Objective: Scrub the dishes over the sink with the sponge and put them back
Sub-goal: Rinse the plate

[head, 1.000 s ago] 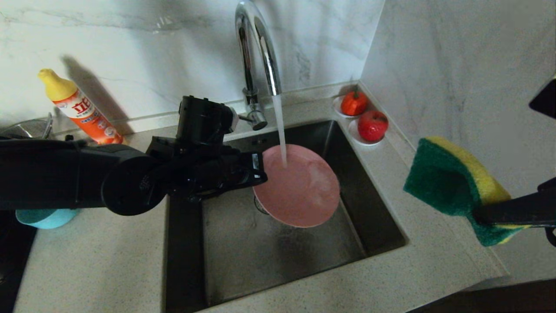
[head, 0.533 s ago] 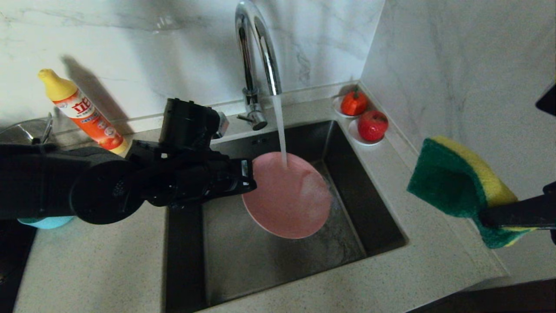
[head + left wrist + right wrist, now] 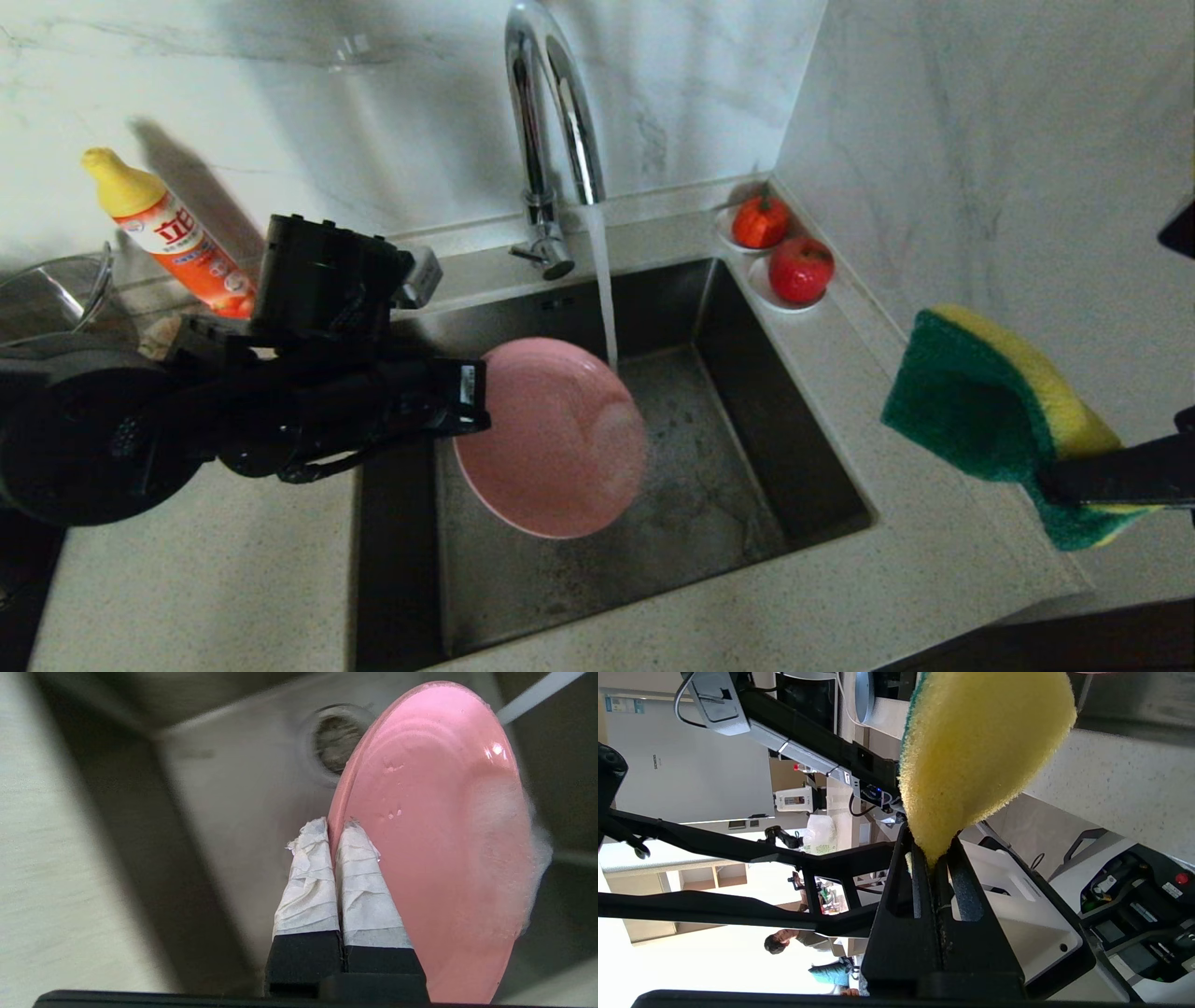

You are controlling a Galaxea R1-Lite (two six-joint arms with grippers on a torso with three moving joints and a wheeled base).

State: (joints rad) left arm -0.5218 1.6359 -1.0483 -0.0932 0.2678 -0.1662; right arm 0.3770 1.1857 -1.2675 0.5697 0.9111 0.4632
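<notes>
My left gripper point(image 3: 471, 406) is shut on the rim of the pink plate point(image 3: 551, 439), which it holds tilted over the left part of the steel sink point(image 3: 738, 485). The left wrist view shows the tape-wrapped fingers point(image 3: 308, 882) of the left gripper point(image 3: 334, 828) pinching the plate's point(image 3: 434, 835) edge, with suds on its wet face. Water runs from the chrome tap point(image 3: 551, 112) and falls by the plate's far rim. Out over the counter to the right, my right gripper point(image 3: 1055, 481) is shut on a corner of the yellow-and-green sponge point(image 3: 990, 401). The right wrist view shows the right gripper point(image 3: 931, 854) squeezing the sponge point(image 3: 976, 751).
An orange detergent bottle point(image 3: 173, 233) and a clear glass pot point(image 3: 47, 294) stand on the counter at the back left. Two saucers with red fruit point(image 3: 798, 271) sit in the back right corner. The round drain point(image 3: 334, 742) lies under the plate.
The left gripper has carried the plate leftward and nearer, out from under the water stream, which now passes its far rim. The right gripper and sponge have barely moved.
</notes>
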